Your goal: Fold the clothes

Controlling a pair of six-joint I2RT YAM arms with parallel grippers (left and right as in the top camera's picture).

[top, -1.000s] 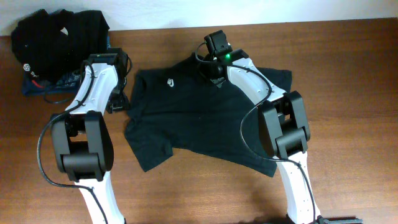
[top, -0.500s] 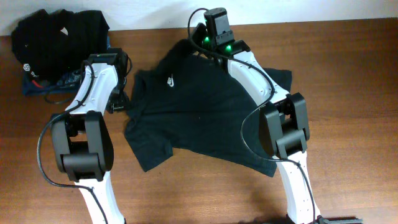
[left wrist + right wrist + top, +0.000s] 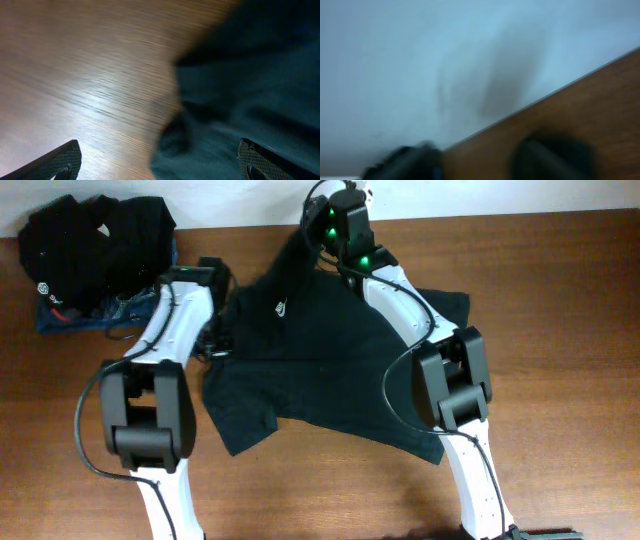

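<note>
- Finding the black garment [image 3: 330,370] spreading over the middle of the wooden table [image 3: 560,330], a small white logo [image 3: 283,307] facing up near its collar; upper part narrowing into a peak toward the table's far edge, one sleeve pointing toward the near edge.
- Holding the left gripper [image 3: 160,167] wide open just over the garment's left edge — both fingertips [image 3: 55,162] showing far apart at the bottom of the left wrist view; clasping nothing, with rumpled dark fabric and bare wood lying under the gap.
- Reaching the right gripper [image 3: 338,210] to the far edge of the table, at the peak of the garment; hiding its jaws beneath the wrist housing [image 3: 350,235] and its green lights in the overhead view.
- Blurring badly in the right wrist view — only a pale wall [image 3: 445,60], a slant of brown wood and dark smudges; not telling whether the right gripper is parted or closed, nor whether any cloth is in it.
- Leaving a heap of other dark clothes [image 3: 95,235] at the far left corner, sitting on a blue garment [image 3: 60,320]; lying apart from the black garment, with the left arm in between.
</note>
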